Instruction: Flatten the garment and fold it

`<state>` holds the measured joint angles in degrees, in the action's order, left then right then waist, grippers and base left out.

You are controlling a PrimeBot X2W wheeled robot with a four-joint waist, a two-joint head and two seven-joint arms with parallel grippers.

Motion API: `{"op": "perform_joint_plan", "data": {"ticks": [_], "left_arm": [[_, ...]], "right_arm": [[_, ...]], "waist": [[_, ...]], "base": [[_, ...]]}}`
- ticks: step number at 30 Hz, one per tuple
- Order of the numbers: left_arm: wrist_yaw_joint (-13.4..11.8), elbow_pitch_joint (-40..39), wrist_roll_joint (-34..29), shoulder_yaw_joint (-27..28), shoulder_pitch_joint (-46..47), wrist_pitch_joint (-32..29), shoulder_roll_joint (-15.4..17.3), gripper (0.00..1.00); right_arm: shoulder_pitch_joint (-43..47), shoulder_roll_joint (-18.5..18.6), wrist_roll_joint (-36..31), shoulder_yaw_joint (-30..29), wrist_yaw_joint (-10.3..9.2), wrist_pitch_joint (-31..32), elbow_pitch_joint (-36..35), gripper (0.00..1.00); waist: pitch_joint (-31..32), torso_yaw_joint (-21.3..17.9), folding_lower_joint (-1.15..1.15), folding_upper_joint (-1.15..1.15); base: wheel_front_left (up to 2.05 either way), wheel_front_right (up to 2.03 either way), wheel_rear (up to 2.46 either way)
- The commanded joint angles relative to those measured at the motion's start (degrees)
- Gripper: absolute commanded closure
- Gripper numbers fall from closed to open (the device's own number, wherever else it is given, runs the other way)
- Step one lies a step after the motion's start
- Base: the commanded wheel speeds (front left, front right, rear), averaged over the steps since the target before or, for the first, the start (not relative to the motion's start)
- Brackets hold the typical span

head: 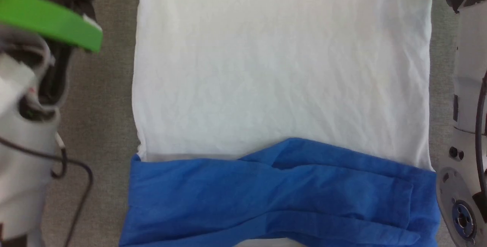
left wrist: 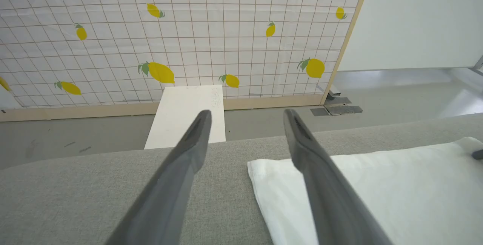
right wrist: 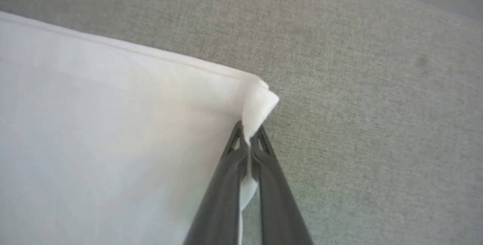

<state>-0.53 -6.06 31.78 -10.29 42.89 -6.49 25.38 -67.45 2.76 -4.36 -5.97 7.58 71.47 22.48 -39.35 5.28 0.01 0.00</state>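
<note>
While R tool (right wrist: pixel 249 128) pinches garment (head: pixel 281 68) corner, L tool (left wrist: pixel 247 112) splayed, nr cloth.

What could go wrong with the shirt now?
1. The right fingers pinch only a small tip of the shirt's white corner, so it might slip out when pulled.
2. The left fingers are open near the other corner and hold nothing. If only one side lifts, the shirt could twist or wrinkle.
3. The blue sleeves lie loosely crossed and might slide apart.
</note>
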Motion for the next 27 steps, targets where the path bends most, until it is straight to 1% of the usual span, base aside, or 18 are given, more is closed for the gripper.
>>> {"op": "perform_joint_plan", "data": {"ticks": [1,3,4,8,12,16,19,21,23,24,25,26,27], "left_arm": [[0.4,1.1,1.5,-0.3,3.4,-3.6,0.9,0.0],[0.6,3.9,3.2,-0.8,8.3,-10.0,2.0,0.0],[0.9,6.1,4.0,-1.8,10.8,-14.3,2.7,0.0],[0.3,13.8,6.2,-5.4,18.7,-28.3,2.6,0.0],[-0.9,20.6,6.1,-9.6,24.5,-39.5,1.8,0.0],[-2.1,25.0,5.0,-12.3,27.6,-47.1,2.2,0.0],[-2.6,26.2,5.2,-12.7,28.3,-49.4,2.4,0.0],[-2.8,26.8,6.5,-12.4,27.7,-50.6,1.9,0.0],[-3.0,27.3,6.7,-12.8,26.9,-51.8,2.1,0.0],[-3.0,27.5,6.7,-13.1,26.5,-52.2,2.3,0.62],[-3.1,27.5,6.7,-13.0,26.1,-52.1,2.5,0.88],[-3.1,27.5,6.7,-13.0,25.9,-51.9,2.6,1.0],[-3.2,27.4,6.9,-12.7,25.7,-51.3,2.7,1.0]], "right_arm": [[0.3,0.3,0.4,0.4,-0.09,-0.6,0.1,1.0],[0.0,0.2,1.1,1.3,-0.09,-1.1,0.1,1.0],[-0.2,0.2,1.5,2.0,-0.09,-1.4,0.2,1.0],[-0.5,0.2,3.4,3.8,-0.09,-1.9,0.1,1.0],[-1.0,0.7,4.2,6.2,-0.09,-2.1,-0.2,1.0],[-1.6,0.9,5.3,8.1,-0.09,-2.4,-0.6,1.0],[-1.9,1.0,6.1,9.4,-0.09,-2.9,-1.1,1.0],[-2.0,1.1,6.7,9.8,-0.09,-3.2,-1.3,1.0],[-2.0,1.4,7.1,10.2,-0.09,-3.4,-1.4,1.0],[-2.0,1.6,7.2,10.4,-0.09,-3.6,-1.4,1.0],[-2.0,1.7,7.4,10.6,-0.09,-3.7,-1.4,1.0],[-2.0,1.8,7.5,10.6,-0.09,-3.7,-1.5,1.0],[-2.0,1.9,7.6,10.8,-0.09,-3.8,-1.5,1.0]], "waist": [[0.2,-0.7,-0.01,0.0],[0.3,-1.4,-0.01,0.0],[0.4,-1.8,-0.01,0.0],[0.0,-2.6,-0.01,0.0],[-1.0,-3.6,-0.01,0.0],[-2.2,-4.7,-0.01,0.0],[-3.0,-5.4,-0.01,0.0],[-3.4,-5.5,-0.01,0.0],[-3.8,-5.6,-0.01,0.0],[-3.9,-5.6,-0.01,0.0],[-4.1,-5.6,-0.01,0.0],[-4.2,-5.6,-0.01,0.0],[-4.4,-5.6,-0.01,0.0]], "base": [[0.0,0.0,0.0],[0.0,0.0,0.0],[0.0,0.0,0.0],[0.0,0.0,0.0],[0.0,0.0,0.0],[0.0,0.0,0.0],[0.0,0.0,0.0],[0.0,0.0,0.0],[0.0,0.0,0.0],[0.0,0.0,0.0],[0.0,0.0,0.0],[0.0,0.0,0.0],[0.0,0.0,0.0]]}}
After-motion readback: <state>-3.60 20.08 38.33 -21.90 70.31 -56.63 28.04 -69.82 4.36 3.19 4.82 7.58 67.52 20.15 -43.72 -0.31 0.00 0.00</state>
